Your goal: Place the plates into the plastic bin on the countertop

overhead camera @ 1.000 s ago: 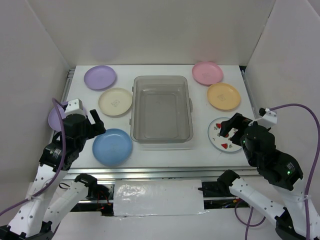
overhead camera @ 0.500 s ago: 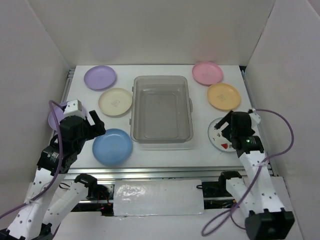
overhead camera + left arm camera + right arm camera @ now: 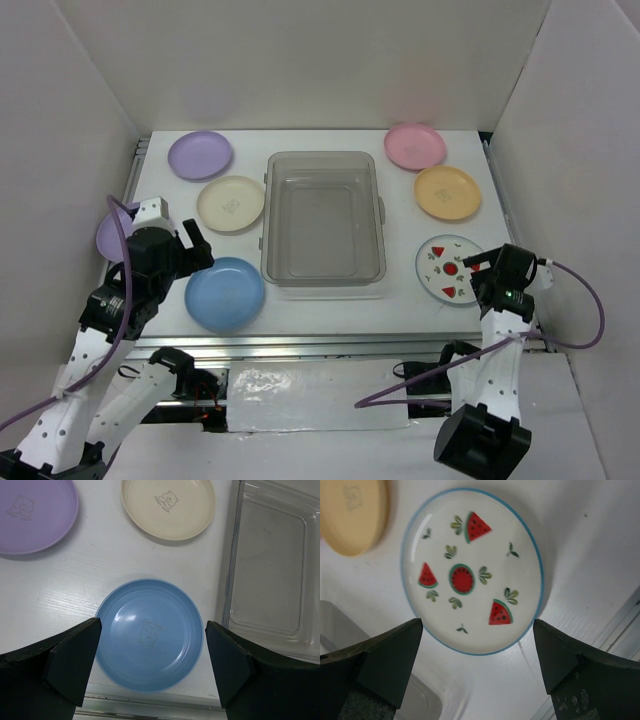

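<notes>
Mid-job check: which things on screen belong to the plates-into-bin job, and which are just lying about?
Job:
bin, far lilac plate, near lilac plate, cream plate, blue plate, pink plate, orange plate, watermelon plate, countertop.

Lying about:
rail, foil strip, walls.

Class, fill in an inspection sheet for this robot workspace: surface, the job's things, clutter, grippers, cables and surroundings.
Surface: white countertop, no spills seen.
Job's things: clear plastic bin in the middle, nothing in it. Seven plates lie around it: lilac plate, second lilac plate partly behind the left arm, cream plate, blue plate, pink plate, orange-yellow plate, watermelon-print plate.
Clutter: nothing seen.
Grippers: left gripper above the blue plate, right gripper above the watermelon-print plate; both jaws open, holding nothing.
Cables: left purple cable and right purple cable, one looping along each arm.
Surroundings: white walls; metal rail in front.
</notes>
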`<state>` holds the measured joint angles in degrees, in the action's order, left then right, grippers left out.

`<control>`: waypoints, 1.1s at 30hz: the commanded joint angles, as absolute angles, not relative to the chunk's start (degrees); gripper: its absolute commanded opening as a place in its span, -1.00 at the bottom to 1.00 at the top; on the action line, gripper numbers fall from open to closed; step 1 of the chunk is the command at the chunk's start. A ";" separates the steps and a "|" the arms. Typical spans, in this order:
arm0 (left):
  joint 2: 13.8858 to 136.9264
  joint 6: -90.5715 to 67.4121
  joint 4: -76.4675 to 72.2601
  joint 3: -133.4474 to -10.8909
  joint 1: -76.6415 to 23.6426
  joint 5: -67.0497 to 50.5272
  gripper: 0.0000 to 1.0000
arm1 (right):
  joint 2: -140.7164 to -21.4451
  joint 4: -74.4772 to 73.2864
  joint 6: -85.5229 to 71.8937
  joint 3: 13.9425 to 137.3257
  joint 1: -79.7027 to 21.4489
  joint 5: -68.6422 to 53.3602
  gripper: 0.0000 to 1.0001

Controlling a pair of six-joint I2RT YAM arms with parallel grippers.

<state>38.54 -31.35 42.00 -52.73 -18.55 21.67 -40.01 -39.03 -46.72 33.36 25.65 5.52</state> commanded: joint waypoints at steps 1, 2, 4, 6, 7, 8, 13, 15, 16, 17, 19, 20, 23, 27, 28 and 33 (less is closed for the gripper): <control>38.32 -30.67 40.43 -53.70 -18.72 21.89 0.99 | -42.80 -35.88 -48.25 29.72 26.89 5.63 1.00; 38.32 -30.50 40.26 -53.53 -18.72 21.71 0.99 | -42.89 -35.16 -48.08 28.23 27.42 4.84 1.00; 38.67 -30.15 39.73 -53.44 -18.81 20.66 0.99 | -42.63 -34.46 -48.25 27.60 29.34 4.75 1.00; 39.28 -29.80 39.72 -53.26 -19.68 19.95 0.99 | -41.75 -33.14 -48.25 26.90 30.49 4.48 1.00; 39.64 -30.06 39.90 -53.44 -20.56 20.21 0.99 | -42.01 -33.13 -48.25 26.89 31.89 4.48 1.00; 40.07 -30.23 40.25 -53.44 -20.91 20.82 0.99 | -43.06 -33.57 -48.51 27.07 32.60 4.48 1.00; 40.34 -30.32 40.17 -53.44 -22.15 21.27 0.99 | -47.72 -32.79 -50.52 27.34 34.45 4.22 1.00; 40.34 -30.24 39.99 -53.44 -22.41 20.31 0.99 | -50.35 -30.25 -51.15 25.33 35.07 2.39 1.00; 40.43 -30.15 39.90 -53.44 -22.59 20.30 0.99 | -52.45 -29.10 -51.94 24.53 35.07 2.11 1.00; 40.43 -30.15 39.90 -53.44 -22.67 20.30 0.99 | -53.60 -27.96 -52.12 23.74 35.16 2.20 1.00; 40.52 -30.23 40.08 -53.35 -22.85 20.57 0.99 | -56.50 -24.01 -52.30 21.63 35.07 2.81 1.00; 40.34 -30.15 39.99 -53.35 -22.85 20.39 0.99 | -57.38 -21.82 -52.21 20.84 35.07 2.90 1.00; 40.69 -30.15 39.90 -53.26 -23.29 20.48 0.99 | -58.18 -18.82 -51.77 20.83 33.66 1.94 1.00; 41.75 -30.06 40.08 -53.44 -23.29 20.39 0.99 | -63.09 -19.60 -52.90 23.90 30.77 2.72 1.00; 42.18 -29.97 39.99 -53.44 -23.29 20.39 0.99 | -63.54 -18.82 -52.48 24.43 29.98 3.33 1.00; 42.19 -29.97 40.17 -53.44 -23.29 20.48 0.99 | -68.99 -19.16 -51.42 26.54 27.69 2.37 0.89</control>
<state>42.54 -31.27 41.98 -52.73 -23.03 20.69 -65.23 -17.50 -51.37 27.03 28.86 2.83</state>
